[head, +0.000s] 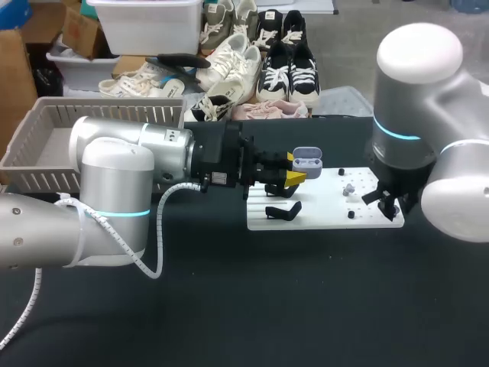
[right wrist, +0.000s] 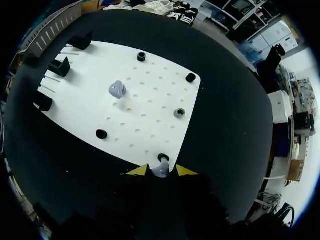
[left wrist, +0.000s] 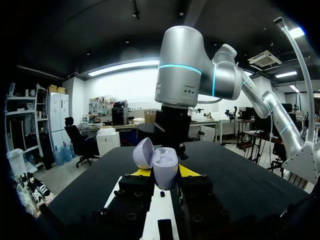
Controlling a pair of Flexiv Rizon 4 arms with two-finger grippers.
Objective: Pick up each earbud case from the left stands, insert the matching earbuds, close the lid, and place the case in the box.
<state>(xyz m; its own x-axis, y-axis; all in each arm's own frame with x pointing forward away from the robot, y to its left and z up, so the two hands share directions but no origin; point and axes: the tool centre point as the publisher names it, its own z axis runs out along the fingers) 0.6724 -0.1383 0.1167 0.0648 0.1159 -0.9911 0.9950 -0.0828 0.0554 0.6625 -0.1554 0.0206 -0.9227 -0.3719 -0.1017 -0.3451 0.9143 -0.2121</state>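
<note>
Jaws of my left gripper clamp the open case; arm level. Right gripper above an earbud; grasp unclear.

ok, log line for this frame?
left end effector: shut on open case | right end effector: closing on earbud | second earbud: loose on board

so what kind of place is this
Probably a robotics lab bench: a black table, a white pegboard with stands and loose earbuds, and the left gripper holding an open case.
</note>
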